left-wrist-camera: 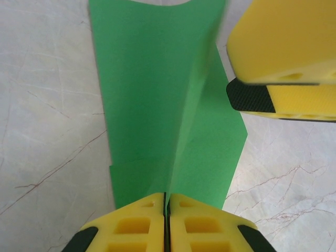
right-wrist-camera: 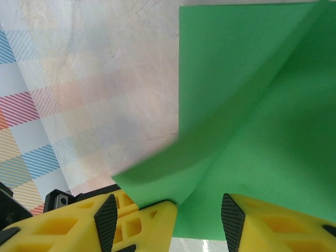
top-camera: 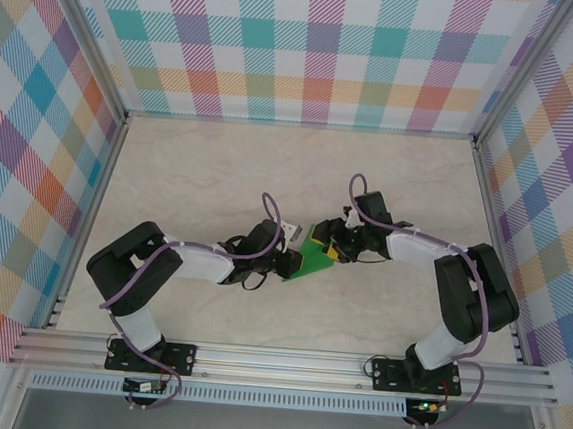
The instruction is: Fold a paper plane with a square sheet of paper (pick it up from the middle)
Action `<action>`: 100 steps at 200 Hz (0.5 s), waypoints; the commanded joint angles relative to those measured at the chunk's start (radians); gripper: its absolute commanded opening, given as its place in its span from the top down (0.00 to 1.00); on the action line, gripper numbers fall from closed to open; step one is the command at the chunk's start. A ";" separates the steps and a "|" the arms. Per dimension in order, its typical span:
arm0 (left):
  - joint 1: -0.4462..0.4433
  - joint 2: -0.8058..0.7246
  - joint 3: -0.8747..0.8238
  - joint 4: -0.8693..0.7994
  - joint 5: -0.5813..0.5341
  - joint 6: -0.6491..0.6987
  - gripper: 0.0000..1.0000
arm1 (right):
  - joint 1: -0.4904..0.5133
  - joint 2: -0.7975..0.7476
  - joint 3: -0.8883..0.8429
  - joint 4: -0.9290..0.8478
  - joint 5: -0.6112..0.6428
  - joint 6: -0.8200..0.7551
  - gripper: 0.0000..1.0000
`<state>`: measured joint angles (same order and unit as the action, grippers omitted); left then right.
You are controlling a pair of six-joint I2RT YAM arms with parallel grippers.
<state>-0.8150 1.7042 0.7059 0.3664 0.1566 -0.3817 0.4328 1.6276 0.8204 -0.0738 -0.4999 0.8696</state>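
Closest up, left gripper (left-wrist-camera: 167, 205): yellow fingers pressed flat together, clamped on the near end of the green sheet (left-wrist-camera: 157, 94), right at the foot of a raised crease. Grips nothing else. Opposite, right gripper (right-wrist-camera: 169, 218): pads standing apart, a folded edge of the sheet lying between them, not pinched as far as can be seen. From above, both meeting nose to nose around the middle of the table (top-camera: 220, 169), sheet between them.

Sheet itself: not a plain flat square. One long ridge fold standing up along its length, a flap angled off to one side, a second layer showing at the near corner. Not yet a dart with wings, so judged to be somewhere mid-fold.

Handling, as a guess: very light, thin, limp away from the creases, stiffer along them. Probably slides easily on the smooth marble-look surface. Likely to tear or crumple under a hard sideways pull. Best taken on the folded ridge or a doubled edge, for stacked layers and a firmer bite, not on a single loose flap. Needs one end kept anchored during any pull on the flap from the other side; otherwise prone to skating or buckling.
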 commanded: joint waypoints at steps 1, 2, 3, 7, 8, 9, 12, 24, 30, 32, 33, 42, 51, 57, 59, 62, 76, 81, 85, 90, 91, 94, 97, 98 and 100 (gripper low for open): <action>0.007 0.014 0.016 0.003 0.018 -0.028 0.92 | -0.003 0.039 0.012 0.037 -0.039 -0.045 0.42; 0.008 0.014 0.016 0.003 0.019 -0.029 0.92 | -0.003 0.041 0.013 0.038 -0.039 -0.046 0.42; 0.007 0.014 0.017 0.002 0.020 -0.029 0.92 | -0.003 0.042 0.014 0.038 -0.040 -0.046 0.42; 0.007 0.013 0.019 0.000 0.023 -0.031 0.92 | -0.003 0.047 0.017 0.039 -0.044 -0.046 0.42; 0.007 0.013 0.019 0.000 0.024 -0.030 0.92 | -0.003 0.048 0.017 0.040 -0.045 -0.046 0.42; 0.007 0.013 0.020 0.000 0.023 -0.030 0.92 | -0.003 0.049 0.017 0.040 -0.046 -0.046 0.42; 0.008 0.013 0.021 -0.001 0.026 -0.034 0.92 | -0.003 0.054 0.020 0.043 -0.046 -0.047 0.42; 0.008 0.012 0.022 -0.002 0.031 -0.043 0.92 | -0.003 0.067 0.027 0.044 -0.049 -0.047 0.42; 0.008 0.011 0.022 -0.003 0.035 -0.049 0.91 | -0.003 0.073 0.030 0.045 -0.049 -0.047 0.42; 0.008 0.010 0.023 -0.003 0.038 -0.049 0.91 | -0.003 0.073 0.031 0.045 -0.049 -0.047 0.42; 0.008 0.011 0.024 -0.003 0.039 -0.051 0.91 | -0.003 0.073 0.031 0.045 -0.049 -0.047 0.42; 0.008 0.008 0.026 -0.003 0.047 -0.058 0.89 | -0.003 0.077 0.033 0.045 -0.048 -0.049 0.42; 0.009 0.006 0.026 -0.006 0.058 -0.066 0.87 | -0.003 0.081 0.034 0.040 -0.044 -0.052 0.42; 0.009 0.003 0.031 -0.011 0.064 -0.070 0.84 | -0.003 0.082 0.036 0.037 -0.040 -0.053 0.42; 0.009 0.002 0.032 -0.014 0.065 -0.072 0.83 | -0.003 0.083 0.036 0.035 -0.039 -0.056 0.41; 0.010 0.000 0.034 -0.021 0.066 -0.076 0.82 | -0.003 0.085 0.036 0.032 -0.038 -0.058 0.41; 0.012 -0.013 0.042 -0.052 0.062 -0.088 0.73 | -0.003 0.091 0.037 0.022 -0.037 -0.062 0.41; 0.012 -0.020 0.043 -0.062 0.058 -0.094 0.69 | -0.003 0.093 0.037 0.023 -0.037 -0.063 0.41; 0.013 -0.027 0.044 -0.070 0.053 -0.099 0.67 | -0.003 0.094 0.036 0.022 -0.037 -0.063 0.41; 0.014 -0.037 0.043 -0.081 0.047 -0.102 0.65 | -0.003 0.095 0.036 0.022 -0.036 -0.063 0.41; 0.014 -0.038 0.043 -0.082 0.045 -0.103 0.64 | -0.004 0.095 0.036 0.022 -0.035 -0.063 0.41; 0.014 -0.044 0.041 -0.089 0.042 -0.106 0.63 | -0.005 0.095 0.036 0.023 -0.035 -0.063 0.41; 0.015 -0.050 0.040 -0.097 0.038 -0.108 0.62 | -0.004 0.097 0.036 0.021 -0.035 -0.063 0.41; 0.016 -0.052 0.040 -0.100 0.037 -0.108 0.62 | -0.004 0.098 0.036 0.021 -0.035 -0.063 0.41; 0.015 -0.055 0.040 -0.106 0.035 -0.109 0.61 | -0.005 0.097 0.036 0.021 -0.035 -0.063 0.41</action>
<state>-0.8093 1.7050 0.7258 0.3325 0.1997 -0.4610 0.4328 1.7092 0.8349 -0.0525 -0.5213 0.8352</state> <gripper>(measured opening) 0.352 0.591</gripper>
